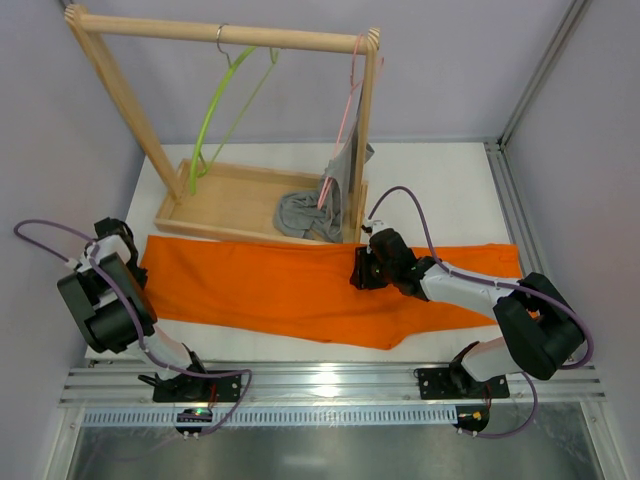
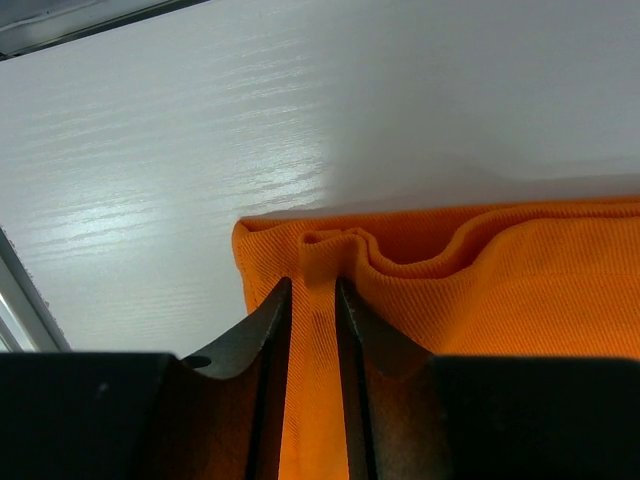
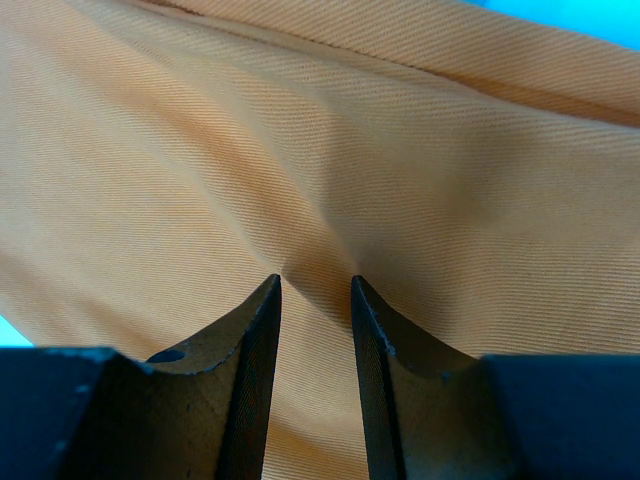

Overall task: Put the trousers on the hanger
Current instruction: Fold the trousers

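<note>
Trousers lying flat on the tabletop, stretching from one hand to the other. Left hand closing on a raised fold at the cloth's end edge. Right hand at a pucker mid-length, its fingers part open around the fabric.

Step, as judged: gathering the cloth for the lift. Worth raising both hands together and keeping the cloth level, or the slack will be dragging.

Wooden tray lying beyond both hands, holding the heaped foot of a grey garment at the end nearer the right hand. Hanger hanging beyond the left hand, above that tray.
</note>
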### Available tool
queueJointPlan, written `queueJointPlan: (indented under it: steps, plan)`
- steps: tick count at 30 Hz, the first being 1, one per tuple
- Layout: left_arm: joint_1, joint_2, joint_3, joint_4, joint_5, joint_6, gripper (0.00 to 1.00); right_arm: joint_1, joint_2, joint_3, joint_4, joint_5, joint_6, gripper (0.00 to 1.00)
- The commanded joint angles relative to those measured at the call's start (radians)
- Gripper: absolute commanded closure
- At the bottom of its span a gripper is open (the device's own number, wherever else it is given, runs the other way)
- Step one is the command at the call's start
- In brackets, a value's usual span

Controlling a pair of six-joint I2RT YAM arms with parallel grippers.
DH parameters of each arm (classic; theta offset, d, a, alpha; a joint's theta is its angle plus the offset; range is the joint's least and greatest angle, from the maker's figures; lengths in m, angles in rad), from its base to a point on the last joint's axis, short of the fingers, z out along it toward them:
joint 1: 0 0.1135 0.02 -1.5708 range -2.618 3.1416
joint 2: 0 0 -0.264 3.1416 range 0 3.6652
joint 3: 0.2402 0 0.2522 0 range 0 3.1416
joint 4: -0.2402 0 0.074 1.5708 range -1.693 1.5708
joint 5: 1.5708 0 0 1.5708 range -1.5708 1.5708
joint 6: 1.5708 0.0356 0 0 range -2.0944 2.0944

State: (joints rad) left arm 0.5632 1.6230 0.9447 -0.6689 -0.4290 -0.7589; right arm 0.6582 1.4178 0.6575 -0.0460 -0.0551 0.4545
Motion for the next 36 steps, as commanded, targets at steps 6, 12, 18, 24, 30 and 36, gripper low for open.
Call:
queueJointPlan:
  steps: [6,12,18,24,30,36]
  plan:
    - [0.006,0.043,0.016,0.081,0.012,0.013,0.8,-0.005,-0.02,-0.004,0.041,0.0,0.0,0.62]
    - [0.006,0.046,-0.001,0.103,0.018,0.018,0.87,-0.003,-0.013,-0.002,0.069,-0.008,0.0,0.62]
    - [0.006,0.048,0.003,0.092,0.012,0.02,1.0,-0.003,-0.016,-0.006,0.071,-0.009,0.003,0.62]
    - [0.006,-0.037,0.041,0.019,-0.034,-0.005,1.0,-0.003,-0.014,-0.007,0.075,-0.015,0.006,0.62]
    - [0.006,-0.126,0.072,-0.064,-0.066,-0.017,0.99,-0.005,-0.011,-0.007,0.077,-0.023,0.007,0.62]
    - [0.004,-0.141,0.036,-0.084,-0.12,-0.003,0.99,-0.003,-0.016,-0.009,0.081,-0.037,0.013,0.62]
